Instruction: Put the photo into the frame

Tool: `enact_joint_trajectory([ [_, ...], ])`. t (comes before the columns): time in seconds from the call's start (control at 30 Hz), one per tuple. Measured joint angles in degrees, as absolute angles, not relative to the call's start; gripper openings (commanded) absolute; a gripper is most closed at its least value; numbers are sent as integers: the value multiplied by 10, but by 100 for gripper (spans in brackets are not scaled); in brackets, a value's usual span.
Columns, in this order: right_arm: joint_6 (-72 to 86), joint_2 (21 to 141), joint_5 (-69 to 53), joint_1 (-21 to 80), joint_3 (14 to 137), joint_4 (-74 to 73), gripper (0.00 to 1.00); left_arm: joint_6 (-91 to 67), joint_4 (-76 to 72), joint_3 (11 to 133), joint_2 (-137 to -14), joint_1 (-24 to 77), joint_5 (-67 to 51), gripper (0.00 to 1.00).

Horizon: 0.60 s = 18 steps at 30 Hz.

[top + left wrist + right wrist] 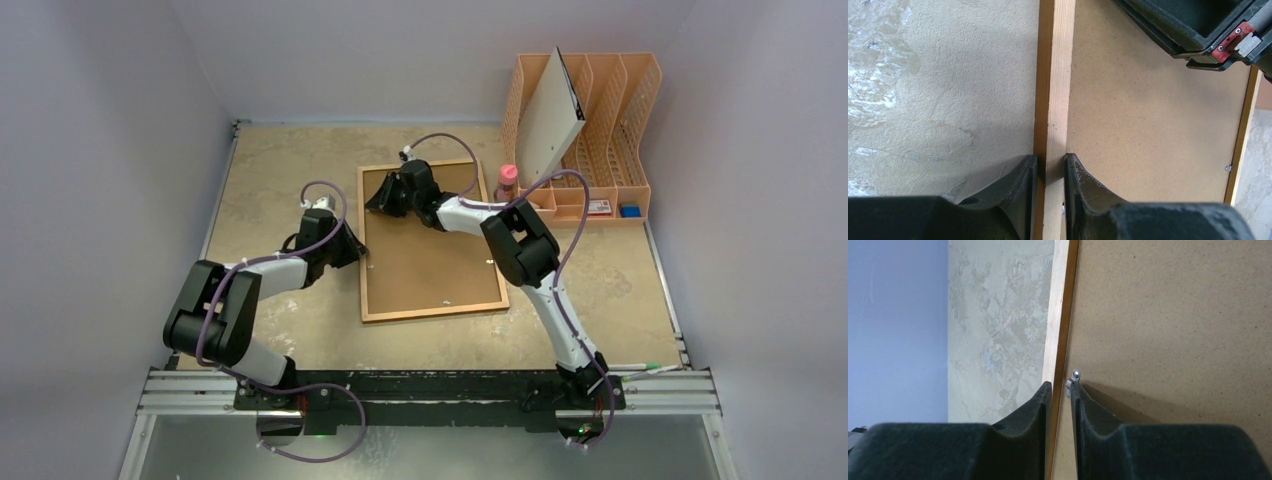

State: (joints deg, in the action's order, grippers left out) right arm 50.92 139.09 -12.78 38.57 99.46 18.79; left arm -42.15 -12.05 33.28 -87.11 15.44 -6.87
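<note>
The light wooden frame point(430, 312) lies face down on the table, with a plain brown backing board point(430, 250) filling it. My left gripper point(358, 255) is at the frame's left rail point(1055, 75), and its fingertips point(1050, 157) are pressed against both sides of that rail. My right gripper point(378, 200) is at the far left corner. Its fingers point(1060, 385) are part open at a small metal clip point(1075, 374) on the board point(1173, 315). The photo is not in view.
An orange file organizer point(600, 130) stands at the back right, with a large white sheet point(550, 115) leaning in it. A pink bottle point(508, 182) stands next to the frame's far right corner. Walls close the table on three sides.
</note>
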Motion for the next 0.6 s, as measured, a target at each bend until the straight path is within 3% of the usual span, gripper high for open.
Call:
enact_joint_trajectory([
  [0.2,519,1384,-119,389,980,209,35,-422,-121,333,-871,154,-69,22],
  [0.43,522,1376,-110,393,964,215,27,-422,-121,333,-871,154,-69,22],
  [0.6,525,1376,-107,393,961,216,26,-422,-121,333,-871,154,-69,22],
])
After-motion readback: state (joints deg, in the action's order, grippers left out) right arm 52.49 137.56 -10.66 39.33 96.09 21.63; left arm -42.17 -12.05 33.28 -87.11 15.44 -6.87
